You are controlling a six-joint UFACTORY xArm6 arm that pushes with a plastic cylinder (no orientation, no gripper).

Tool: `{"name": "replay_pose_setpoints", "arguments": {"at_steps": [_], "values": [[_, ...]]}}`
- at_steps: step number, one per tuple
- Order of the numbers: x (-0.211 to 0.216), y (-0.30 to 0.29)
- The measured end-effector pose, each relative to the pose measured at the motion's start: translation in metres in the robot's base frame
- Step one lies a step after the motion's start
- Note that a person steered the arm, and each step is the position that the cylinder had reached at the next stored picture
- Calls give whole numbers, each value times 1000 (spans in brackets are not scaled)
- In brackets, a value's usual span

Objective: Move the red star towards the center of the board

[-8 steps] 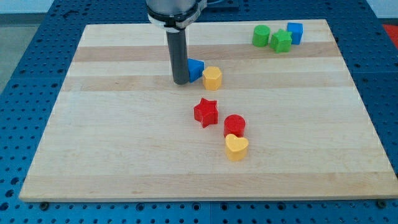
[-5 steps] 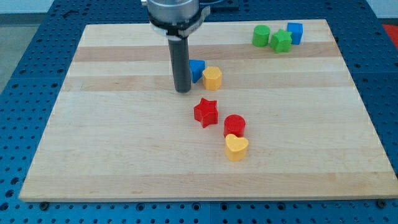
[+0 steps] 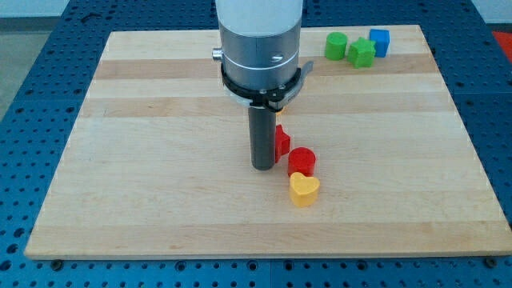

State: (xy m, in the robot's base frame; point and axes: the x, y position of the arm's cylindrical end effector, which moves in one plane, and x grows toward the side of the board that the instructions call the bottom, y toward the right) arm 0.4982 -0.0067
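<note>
The red star (image 3: 282, 142) lies near the middle of the wooden board (image 3: 144, 160), mostly hidden behind my rod; only its right part shows. My tip (image 3: 263, 166) rests on the board at the star's left and slightly toward the view's bottom, touching or nearly touching it. A red cylinder (image 3: 302, 161) sits just right of the tip, and a yellow heart (image 3: 303, 190) lies below the cylinder. The blue block and the yellow block seen before are hidden behind the arm's body (image 3: 260, 44).
At the view's top right stand a green cylinder (image 3: 336, 46), a green star-like block (image 3: 361, 54) and a blue cube (image 3: 379, 42), close together near the board's top edge.
My rod has moved toward the view's bottom and slightly right, from beside the blue block to the red star's left side. The arm now hides the blue and yellow blocks. The star has shifted slightly right.
</note>
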Motion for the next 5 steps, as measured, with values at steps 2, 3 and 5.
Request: {"name": "replay_pose_setpoints", "arguments": {"at_steps": [2,3,5], "values": [[-21,10],[-32,12],[-33,19]]}}
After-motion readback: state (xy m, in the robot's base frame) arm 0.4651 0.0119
